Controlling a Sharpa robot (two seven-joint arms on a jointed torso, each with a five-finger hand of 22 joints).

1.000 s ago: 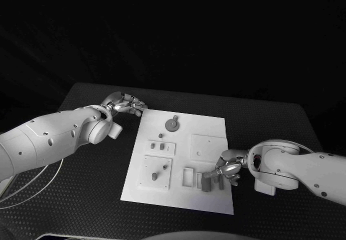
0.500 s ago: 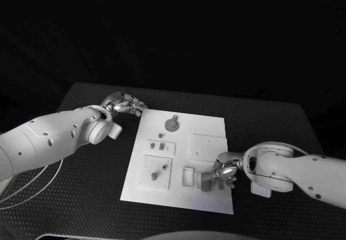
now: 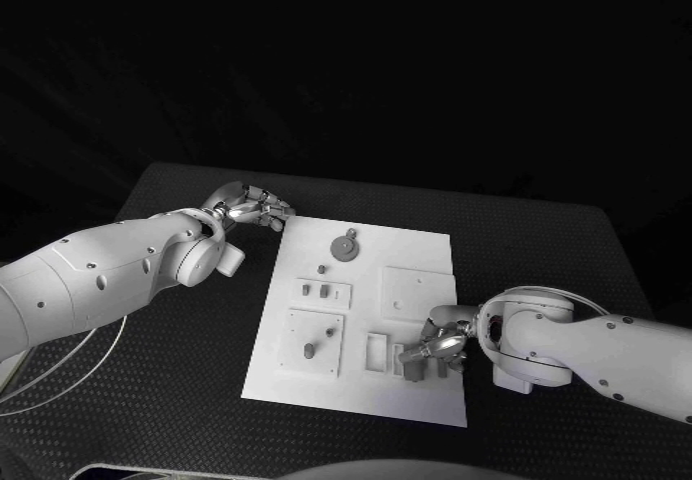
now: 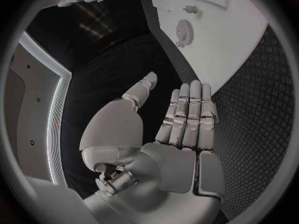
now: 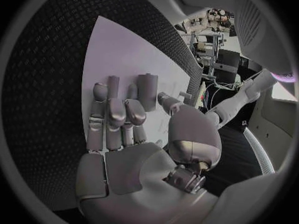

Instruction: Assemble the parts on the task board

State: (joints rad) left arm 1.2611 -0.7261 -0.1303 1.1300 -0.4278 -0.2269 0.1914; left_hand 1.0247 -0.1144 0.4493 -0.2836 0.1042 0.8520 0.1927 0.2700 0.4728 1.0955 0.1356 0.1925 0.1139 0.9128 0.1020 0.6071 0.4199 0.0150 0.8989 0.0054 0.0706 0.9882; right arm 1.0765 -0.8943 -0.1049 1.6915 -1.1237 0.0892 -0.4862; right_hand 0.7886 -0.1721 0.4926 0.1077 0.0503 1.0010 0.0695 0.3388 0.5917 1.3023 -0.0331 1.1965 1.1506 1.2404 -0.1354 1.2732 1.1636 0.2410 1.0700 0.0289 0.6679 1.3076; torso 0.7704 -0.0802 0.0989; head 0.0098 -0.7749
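Note:
The white task board (image 3: 411,265) lies mid-table. A grey gear (image 3: 345,247) (image 4: 185,31) sits near its far edge. A small peg (image 3: 309,351) stands in a square plate at the near left. My right hand (image 3: 444,343) (image 5: 124,134) is over the board's near right part. Its fingers are partly curled and are above grey parts (image 3: 414,368) (image 5: 147,89) lying on the board. I cannot tell whether it grips them. My left hand (image 3: 253,208) (image 4: 181,129) hovers off the board's far left corner, fingers straight, thumb apart, holding nothing.
The black ribbed table (image 3: 173,330) surrounds the board (image 4: 230,40) (image 5: 118,50) on all sides. Shallow slots (image 3: 323,292) and a narrow recess (image 3: 375,352) mark the board's left and near areas. A pale cable (image 3: 58,380) loops off the table's left edge.
My right hand and forearm have shifted slightly left, further over the board's near right part and the grey parts. My left hand has stayed put.

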